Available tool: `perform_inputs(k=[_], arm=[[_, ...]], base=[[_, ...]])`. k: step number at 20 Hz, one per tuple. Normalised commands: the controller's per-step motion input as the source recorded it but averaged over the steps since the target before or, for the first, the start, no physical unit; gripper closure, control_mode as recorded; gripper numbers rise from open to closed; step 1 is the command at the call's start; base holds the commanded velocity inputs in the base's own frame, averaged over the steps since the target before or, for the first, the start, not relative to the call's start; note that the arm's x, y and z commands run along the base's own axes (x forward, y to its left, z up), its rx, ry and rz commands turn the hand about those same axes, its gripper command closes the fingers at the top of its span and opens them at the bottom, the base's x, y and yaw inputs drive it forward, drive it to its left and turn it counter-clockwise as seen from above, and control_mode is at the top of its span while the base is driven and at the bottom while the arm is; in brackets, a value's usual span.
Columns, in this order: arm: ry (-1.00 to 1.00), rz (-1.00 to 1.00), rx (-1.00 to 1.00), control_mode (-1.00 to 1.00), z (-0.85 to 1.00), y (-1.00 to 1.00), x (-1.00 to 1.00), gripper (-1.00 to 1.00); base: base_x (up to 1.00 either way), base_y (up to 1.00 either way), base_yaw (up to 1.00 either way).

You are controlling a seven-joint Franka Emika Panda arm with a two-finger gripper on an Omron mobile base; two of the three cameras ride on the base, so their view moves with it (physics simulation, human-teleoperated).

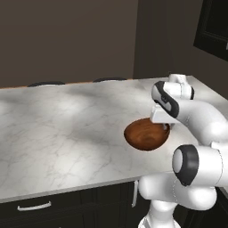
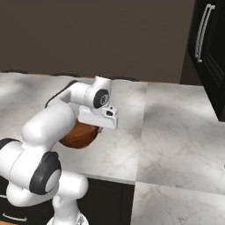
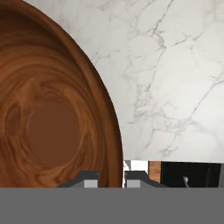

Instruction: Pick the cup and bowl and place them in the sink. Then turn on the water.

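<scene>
The glossy reddish-brown bowl [image 1: 146,134] hangs at my hand over the white marble counter [image 1: 67,129], near its front right part. My gripper [image 3: 112,180] straddles the bowl's rim [image 3: 114,144], one fingertip inside and one outside, shut on it. In the right base view the bowl [image 2: 78,135] sits half hidden under my hand and forearm. I cannot tell whether its base touches the counter. The cup, the sink and the water are out of view.
The counter's front edge [image 1: 67,189] runs below the bowl, with dark drawers and a pale handle [image 1: 34,206] under it. A tall dark cabinet [image 2: 208,48] stands at the right. Two dark seat backs [image 1: 46,83] peek over the far edge.
</scene>
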Motion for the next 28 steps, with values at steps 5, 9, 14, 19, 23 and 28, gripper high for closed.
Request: perform_inputs(k=[5,9,14,19,23,28], arm=[[0.01,-0.08,0.04,-1.00,0.28,-0.06,-0.06,1.00],[0.00,-0.06,0.09,-1.00,0.08,-0.11,-0.08,1.00],[0.00,-0.04,0.09,-1.00,0.01,-0.10,-0.02,1.00],[0.00,-0.01,0.05,-1.00,0.00,-0.08,-0.04,1.00],[0.00,0.00,0.03,-1.00,0.00,-0.04,-0.03,1.00],[0.00,0.00,0.00,-1.00,0.00,0.00,-0.11,1.00]], base=[[0.00,0.00,0.00],[0.00,0.00,0.00],[0.00,0.00,0.00],[0.00,0.00,0.00],[0.00,0.00,0.00],[0.00,0.00,0.00]])
